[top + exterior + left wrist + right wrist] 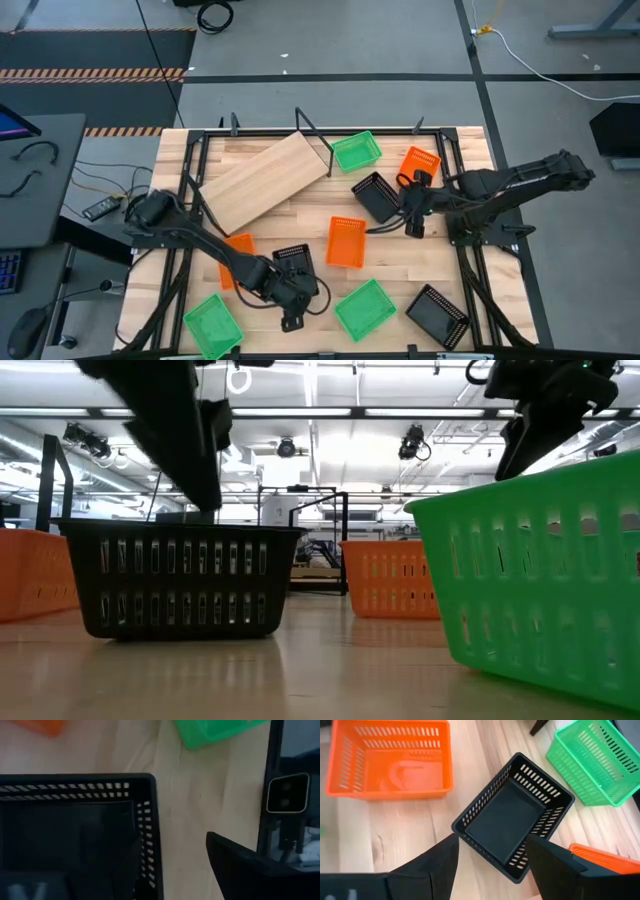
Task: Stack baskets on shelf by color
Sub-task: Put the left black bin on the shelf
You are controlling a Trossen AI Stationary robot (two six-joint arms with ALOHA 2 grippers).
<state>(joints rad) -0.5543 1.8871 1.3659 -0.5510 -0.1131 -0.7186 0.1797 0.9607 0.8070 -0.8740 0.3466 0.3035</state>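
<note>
- Baskets lie scattered on the tabletop around the shelf [266, 181], which lies skewed at the table's far left with nothing on it yet.
- Nearest the camera edge, well in front of the shelf, the left gripper [291, 285] is at a black basket [294, 262]; one finger [250, 865] shows outside its wall, apart from it. I cannot tell whether the other is inside.
- Farther back, right of the shelf, the right gripper [490, 865] hovers with its fingers wide apart above a second black basket [512, 815].
- That basket's near corner points between the fingers, its long axis running diagonally away, and the left arm is the nearer one.
</note>
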